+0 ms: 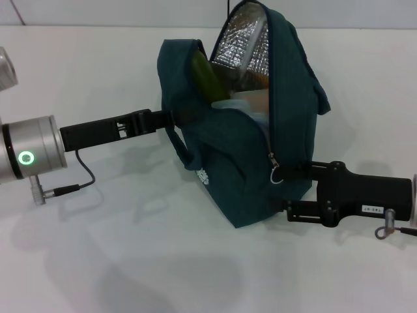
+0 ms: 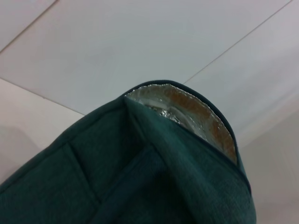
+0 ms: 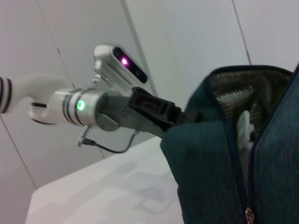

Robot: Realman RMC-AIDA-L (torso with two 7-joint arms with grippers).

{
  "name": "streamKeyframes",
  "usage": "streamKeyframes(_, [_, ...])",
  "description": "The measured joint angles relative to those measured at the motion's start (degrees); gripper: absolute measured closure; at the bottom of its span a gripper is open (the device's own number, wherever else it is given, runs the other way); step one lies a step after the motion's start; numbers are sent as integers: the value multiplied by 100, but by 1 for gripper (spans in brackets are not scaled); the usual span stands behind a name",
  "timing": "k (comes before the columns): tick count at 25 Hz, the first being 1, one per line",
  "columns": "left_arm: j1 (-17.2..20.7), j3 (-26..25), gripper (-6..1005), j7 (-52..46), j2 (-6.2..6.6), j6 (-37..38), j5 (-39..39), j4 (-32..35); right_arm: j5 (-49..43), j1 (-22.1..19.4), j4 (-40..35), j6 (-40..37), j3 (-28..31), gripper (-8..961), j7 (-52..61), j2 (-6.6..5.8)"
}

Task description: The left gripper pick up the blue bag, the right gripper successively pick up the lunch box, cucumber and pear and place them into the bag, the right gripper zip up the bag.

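Left gripper (image 1: 168,119): reaching in from the left and clamped shut on the left rim of the blue bag (image 1: 234,169), with a fold of fabric pinched between the black fingers. Green light ring (image 1: 26,158) lit on the silver wrist, thin cable (image 1: 85,175) drooping below it.

Right gripper (image 1: 287,190): low against the bag's right end, just beside the zipper pull (image 1: 276,175). Partly open, not holding anything.

Bag upright on the white table (image 1: 130,261), mouth gaping at the top, zipper undone, silver foil lining (image 1: 244,32) showing. Inside it:
- cucumber (image 1: 202,75), dark green, leaning against the left wall
- lunch box (image 1: 242,104), pale and only partly visible below the opening
- pear (image 1: 259,79), no more than an orange glimpse against the lining

Table matte and plain, with soft grey shadows under the bag and both arms. Pale wall (image 1: 130,13) behind, made of flat panels divided by thin seams.
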Motion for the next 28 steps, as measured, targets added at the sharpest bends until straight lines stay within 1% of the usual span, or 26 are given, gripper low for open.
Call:
streamKeyframes(5, [-1,0,926,2,0,0,0,0,2,96,6,148,-130,298,-17,21])
streamKeyframes(12, [2,-1,926,53,-4,0,0,-6,21,308,189,-80,-290,308,23,25])
streamKeyframes(24, [16,0,927,129,0,0,0,-46,689,289,459,296,-306,324,16,25])
streamKeyframes(28, [18,0,927,152,0,0,0,-46,889,382,620,457,-415,460,24,26])
